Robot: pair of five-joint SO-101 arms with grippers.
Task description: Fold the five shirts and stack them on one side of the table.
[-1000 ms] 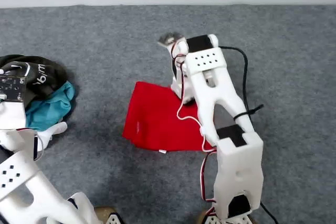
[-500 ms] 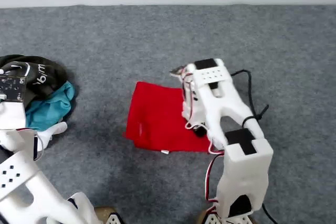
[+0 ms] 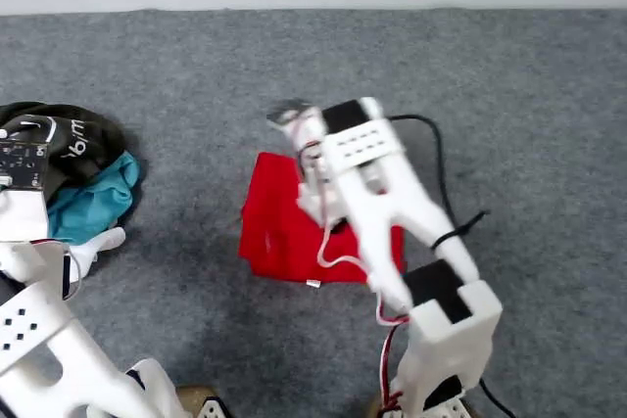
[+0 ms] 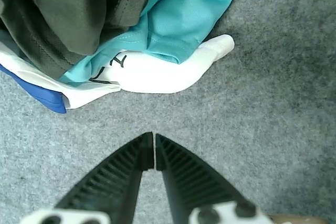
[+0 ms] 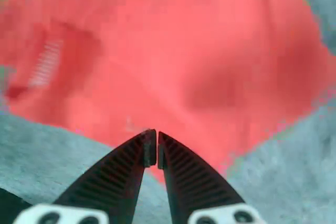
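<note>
Apparently mid-fold on the red shirt (image 3: 274, 232), the right gripper (image 5: 151, 139) hovered over it, jaws together; next it needed opening to pinch an edge.

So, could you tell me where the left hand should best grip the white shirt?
Probably the rounded end of the white shirt, which juts out onto bare carpet. It lies free there, while the teal shirt overlaps it farther in. The left hand, shut now, could open and come from the carpet side.
</note>
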